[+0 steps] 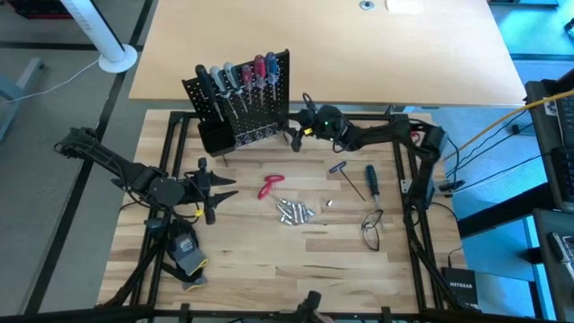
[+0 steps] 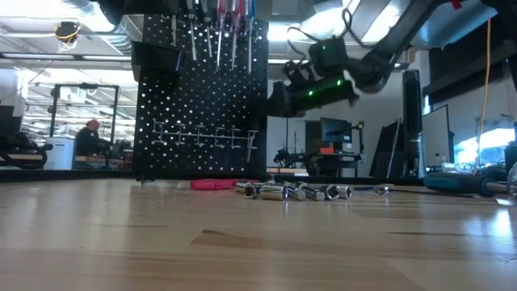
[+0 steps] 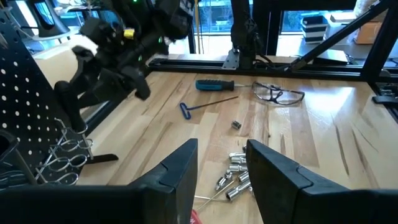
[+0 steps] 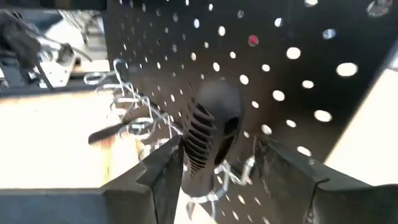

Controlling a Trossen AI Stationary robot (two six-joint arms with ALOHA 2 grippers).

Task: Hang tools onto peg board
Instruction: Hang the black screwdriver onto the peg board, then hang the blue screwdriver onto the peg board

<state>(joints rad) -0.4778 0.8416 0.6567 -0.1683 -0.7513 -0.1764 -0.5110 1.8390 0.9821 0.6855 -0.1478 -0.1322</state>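
high view: the peg board (image 1: 256,103) stands near the table's (image 1: 269,260) far edge, toward the left, with a row of screwdrivers (image 1: 240,75) hung along its top and a black bin (image 1: 213,136) at its left lower corner. the right gripper (image 1: 299,131) is at the board's right lower corner. the left gripper (image 1: 218,188) waits over the table's left part. red t-handle keys, silver bits (image 1: 294,212), a t-handle key (image 1: 345,175), a blue screwdriver (image 1: 370,180) and glasses (image 1: 372,224) lie on the middle and right of the table; a glove (image 1: 186,254) lies near the left front.

low view: the board (image 2: 202,97) stands upright with wire rings (image 2: 206,136) across it; the right gripper (image 2: 283,97) hangs just beside its edge, above the bits (image 2: 291,191).

left wrist view: the left jaws stand spread, empty, above the bits (image 3: 236,177).

right wrist view: the right jaws are spread on either side of a black handle (image 4: 208,134) that sits in a wire ring against the board (image 4: 280,68), not touching it.
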